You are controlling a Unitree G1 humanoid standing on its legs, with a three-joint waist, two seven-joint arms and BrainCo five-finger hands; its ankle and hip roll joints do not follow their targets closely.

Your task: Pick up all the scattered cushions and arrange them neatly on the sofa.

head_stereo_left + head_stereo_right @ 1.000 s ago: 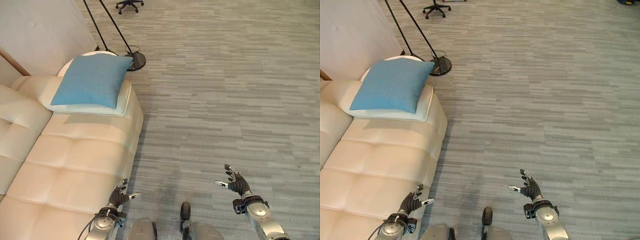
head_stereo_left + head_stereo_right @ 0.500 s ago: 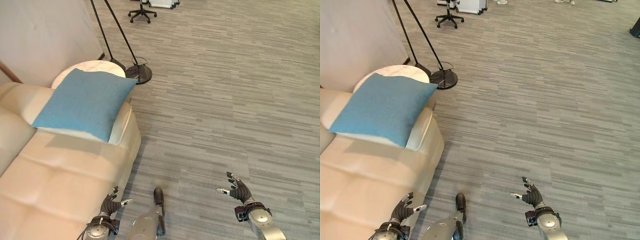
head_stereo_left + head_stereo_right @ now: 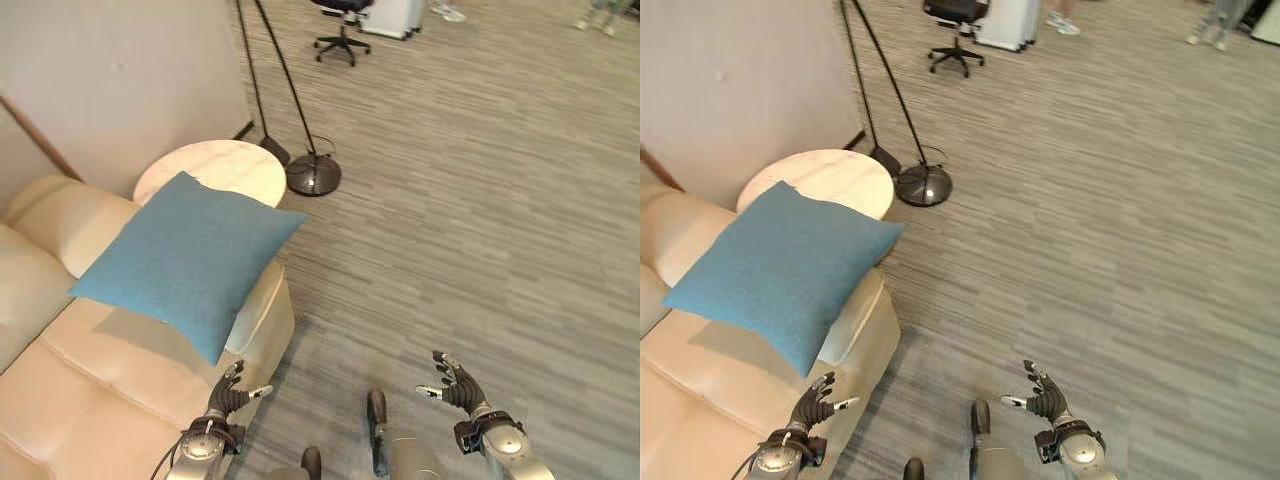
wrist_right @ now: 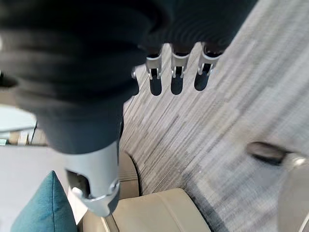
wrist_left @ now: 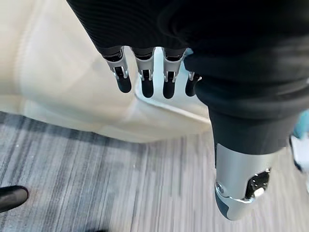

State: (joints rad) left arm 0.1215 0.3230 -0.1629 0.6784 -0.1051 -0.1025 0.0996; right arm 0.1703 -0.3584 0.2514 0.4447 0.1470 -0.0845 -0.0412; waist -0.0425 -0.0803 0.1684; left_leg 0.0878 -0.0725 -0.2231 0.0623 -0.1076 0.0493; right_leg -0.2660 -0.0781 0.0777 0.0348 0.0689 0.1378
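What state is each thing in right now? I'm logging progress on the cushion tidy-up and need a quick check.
Blue cushion: lying tilted on the sofa's armrest, one corner hanging past the edge, not held.
Sofa: seat bare apart from that cushion.
Left hand: empty, fingers straight, by the sofa's front edge.
Right hand: empty, fingers relaxed, over the floor.
Round side table: upright, top bare.
Floor lamp: standing.

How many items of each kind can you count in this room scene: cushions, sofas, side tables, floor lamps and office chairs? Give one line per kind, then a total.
Blue cushion: 1
Cream sofa: 1
Round side table: 1
Floor lamp: 1
Office chair: 1
Total: 5
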